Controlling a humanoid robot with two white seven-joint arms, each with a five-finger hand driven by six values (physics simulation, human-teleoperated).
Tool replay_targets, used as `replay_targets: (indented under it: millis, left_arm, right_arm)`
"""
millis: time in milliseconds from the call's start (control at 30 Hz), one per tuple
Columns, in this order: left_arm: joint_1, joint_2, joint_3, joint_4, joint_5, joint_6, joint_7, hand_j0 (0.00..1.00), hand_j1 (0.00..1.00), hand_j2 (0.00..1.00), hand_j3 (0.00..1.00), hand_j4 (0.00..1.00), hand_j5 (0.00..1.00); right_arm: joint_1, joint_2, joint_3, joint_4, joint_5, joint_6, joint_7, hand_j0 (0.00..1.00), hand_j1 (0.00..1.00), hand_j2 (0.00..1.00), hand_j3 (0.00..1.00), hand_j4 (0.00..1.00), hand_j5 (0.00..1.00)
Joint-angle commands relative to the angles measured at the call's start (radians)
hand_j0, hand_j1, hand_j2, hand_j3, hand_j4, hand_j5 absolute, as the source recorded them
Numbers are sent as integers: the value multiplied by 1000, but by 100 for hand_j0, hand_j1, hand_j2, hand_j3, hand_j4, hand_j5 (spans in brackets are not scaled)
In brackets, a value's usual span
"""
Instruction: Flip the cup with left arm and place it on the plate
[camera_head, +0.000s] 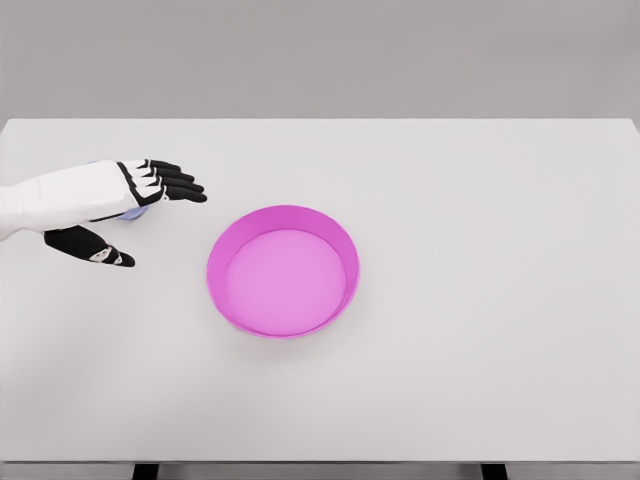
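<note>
We see only a sliver of the cup (133, 212), pale bluish, peeking out beneath the left hand (120, 195), tucked between the extended fingers (175, 183) above and the thumb below; its shape is mostly hidden. The fingers are spread fairly wide; contact with the cup is unclear. The pink plate (283, 270) sits apart on the white surface (480, 300)

setting: simulated test bench | evidence: plain white table (480, 380) filled the view | backdrop: featureless grey wall (320, 55) | render looked flat and synthetic
</note>
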Motion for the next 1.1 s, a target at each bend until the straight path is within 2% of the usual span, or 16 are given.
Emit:
replay_targets:
  millis: [0, 100, 200, 300, 433, 467, 567, 633, 667, 700, 867, 967, 1067]
  left_arm:
    - [2, 2, -1, -2, 8, 2, 0, 100, 100, 100, 100, 100, 100]
    - [-3, 2, -1, 35, -1, 2, 0, 100, 100, 100, 100, 100, 100]
    - [-8, 4, 2, 162, -18, 2, 0, 100, 100, 100, 100, 100, 100]
    - [-58, 4, -4, 191, -137, 2, 0, 100, 100, 100, 100, 100, 100]
    - [-101, -13, -23, 293, -137, 2, 3, 100, 100, 100, 100, 100, 100]
    - [-138, -30, -47, 355, -134, 2, 3, 100, 100, 100, 100, 100, 100]
    - [-276, -96, -223, 530, -140, 2, -1, 100, 100, 100, 100, 100, 100]
    - [-287, -101, -257, 538, -147, 2, -27, 100, 100, 100, 100, 100, 100]
    - [-287, -101, -260, 538, -147, 2, -88, 100, 100, 100, 100, 100, 100]
    - [-291, -104, -260, 537, -148, 2, -106, 100, 100, 100, 100, 100, 100]
    - [-345, -108, -257, 561, -196, 2, -106, 100, 100, 100, 100, 100, 100]
    - [-368, -148, -254, 595, -263, 2, -106, 100, 100, 100, 100, 100, 100]
    - [-383, -168, -248, 604, -282, 2, -106, 100, 100, 100, 100, 100, 100]
  right_arm:
    - [0, 0, 5, 4, 2, 1, 4, 100, 100, 100, 100, 100, 100]
    - [0, 0, 2, 1, 2, 1, 4, 100, 100, 100, 100, 100, 100]
    - [0, 0, 2, 1, 2, 1, 4, 100, 100, 100, 100, 100, 100]
    - [0, 0, 2, 2, 2, 1, 3, 100, 100, 100, 100, 100, 100]
    - [0, 0, 1, 2, 2, 1, 4, 100, 100, 100, 100, 100, 100]
    - [0, 0, 1, 2, 2, 1, 3, 100, 100, 100, 100, 100, 100]
    - [0, 0, 1, 2, 2, 1, 3, 100, 100, 100, 100, 100, 100]
    - [0, 0, 1, 2, 2, 1, 3, 100, 100, 100, 100, 100, 100]
    - [0, 0, 1, 2, 2, 1, 3, 100, 100, 100, 100, 100, 100]
    - [0, 0, 1, 2, 2, 1, 3, 100, 100, 100, 100, 100, 100]
    - [0, 0, 1, 2, 2, 1, 3, 100, 100, 100, 100, 100, 100]
    - [0, 0, 1, 2, 2, 1, 4, 100, 100, 100, 100, 100, 100]
    - [0, 0, 1, 2, 2, 1, 3, 100, 100, 100, 100, 100, 100]
